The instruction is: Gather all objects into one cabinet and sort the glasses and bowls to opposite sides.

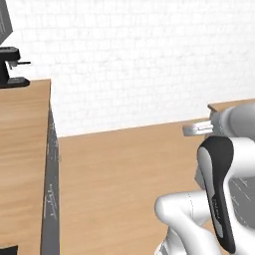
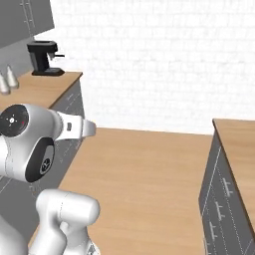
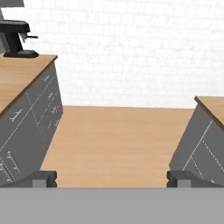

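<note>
The white robot arm [image 2: 30, 144] stands in a kitchen aisle with a wooden floor [image 2: 144, 174], facing a white brick wall [image 2: 149, 64]. Its gripper [image 3: 112, 178] has its jaws spread wide apart and empty, the two dark fingertips [image 3: 41, 178] at the bottom of the hand view. A black coffee machine [image 2: 44, 58] sits at the far end of the left desk [image 1: 20, 149]. A second desk [image 2: 239, 149] with grey drawer fronts runs along the right. None of the bowls or cups can be made out here.
</note>
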